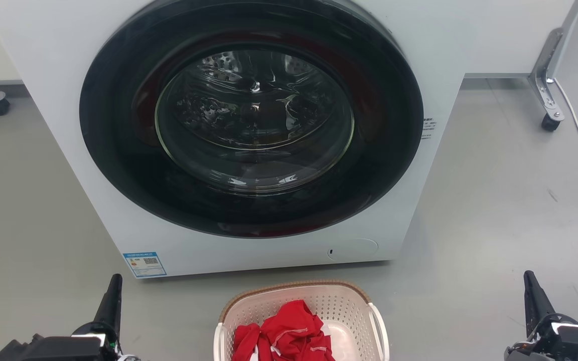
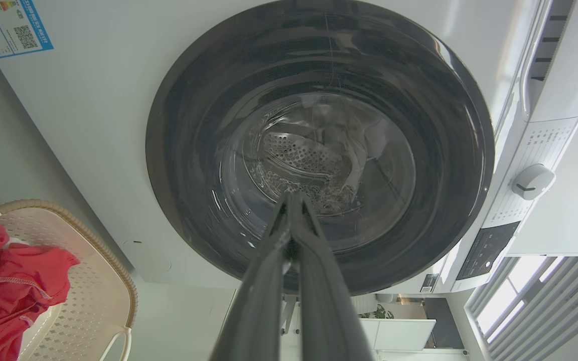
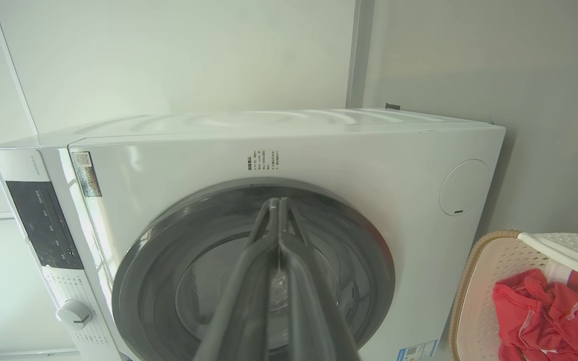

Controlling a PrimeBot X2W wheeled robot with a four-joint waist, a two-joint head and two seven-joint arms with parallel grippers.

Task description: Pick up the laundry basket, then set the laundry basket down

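Just in front of the washer [image 1: 68, 130], laundry basket [image 1: 341, 302] with a few red clothes [image 1: 289, 333]: likely light, stiff-ish plastic, so take the white handles [image 1: 380, 323]; left gripper [image 1: 115, 281] and right gripper [image 1: 529, 278] both pressed together, empty, outside the washer's front corners.

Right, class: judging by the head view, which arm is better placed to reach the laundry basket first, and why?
Probably the left. The left gripper sits closer to the laundry basket than the right gripper does, with bare floor between. Both are shut and empty, so either must open first.
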